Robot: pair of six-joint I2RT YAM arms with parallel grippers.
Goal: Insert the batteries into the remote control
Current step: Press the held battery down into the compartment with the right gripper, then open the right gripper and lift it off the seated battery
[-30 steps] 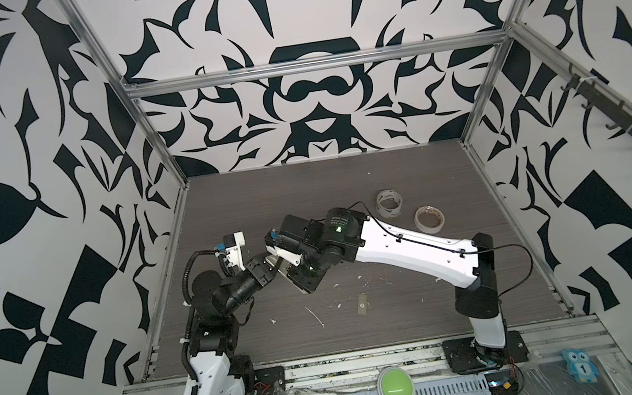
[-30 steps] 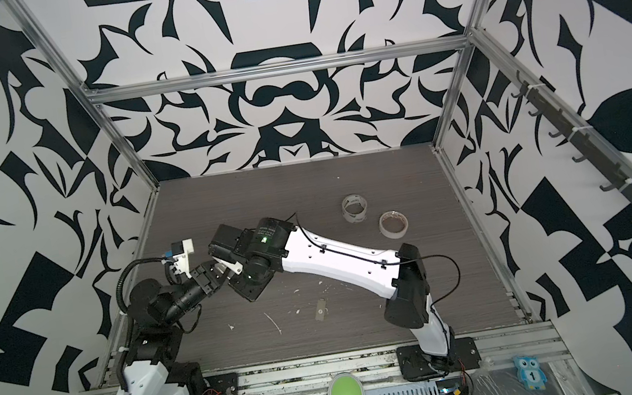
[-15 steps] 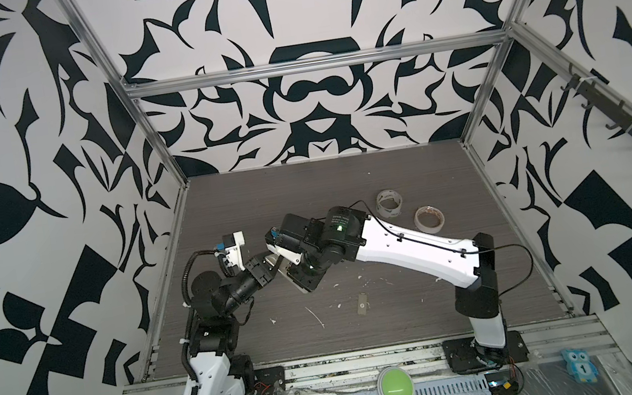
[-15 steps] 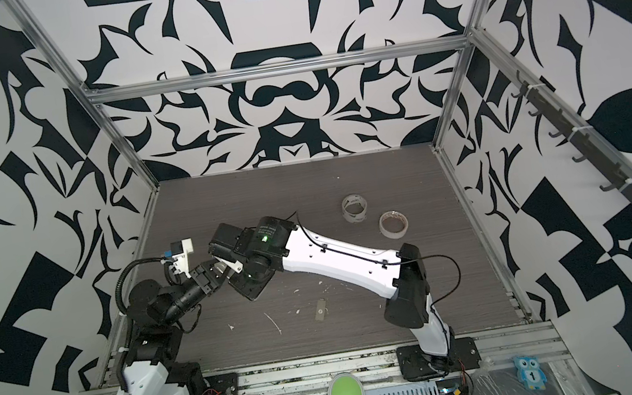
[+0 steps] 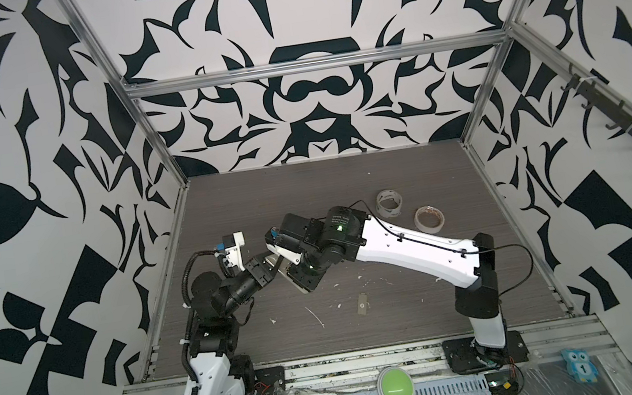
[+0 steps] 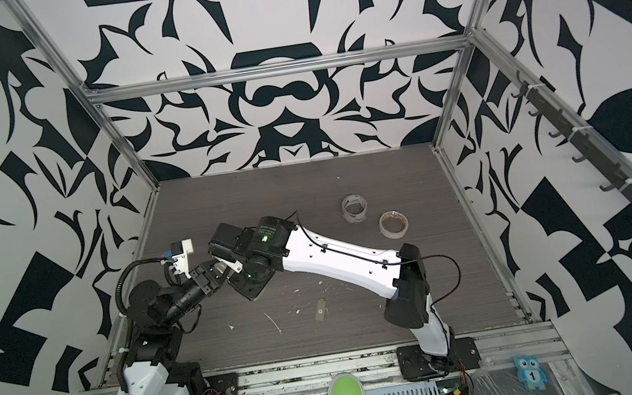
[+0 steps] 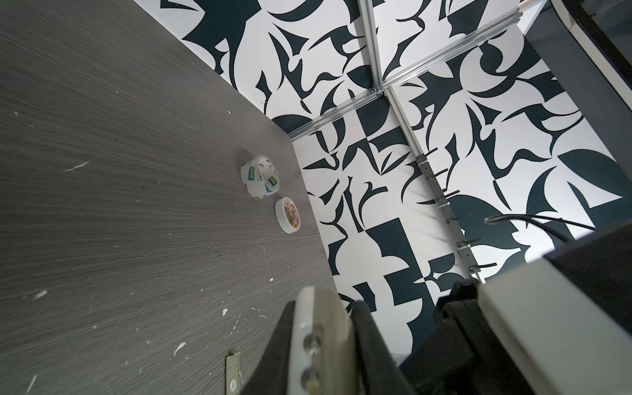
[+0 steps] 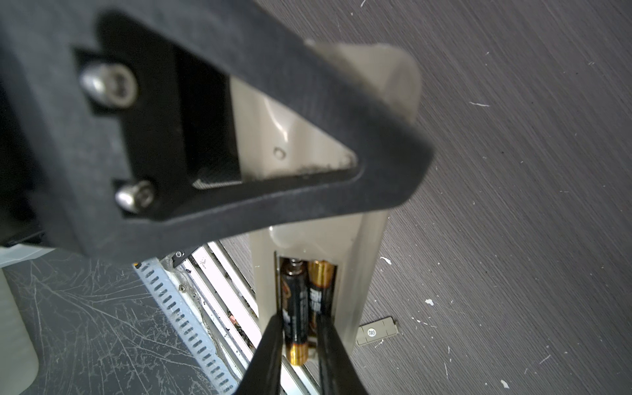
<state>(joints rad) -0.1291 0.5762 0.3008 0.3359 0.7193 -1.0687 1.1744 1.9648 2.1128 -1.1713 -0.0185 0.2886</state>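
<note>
The right tool (image 8: 299,345) is straddling one of two batteries (image 8: 297,307) lying in the remote control (image 8: 362,273)'s open compartment; whether it is pinching, I cannot tell. The left tool (image 5: 268,265) is clamping the remote control over the bench (image 5: 348,202).

Bright, even, diffuse light; soft shadows; right gripper fingers (image 8: 263,359) blurred close-up; edges bowed.

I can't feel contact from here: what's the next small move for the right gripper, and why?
Probably press the straddled battery flat into the remote control: its gold end seems to ride higher than the other battery, which lies seated, and the jaws of the right gripper stand either side.
</note>
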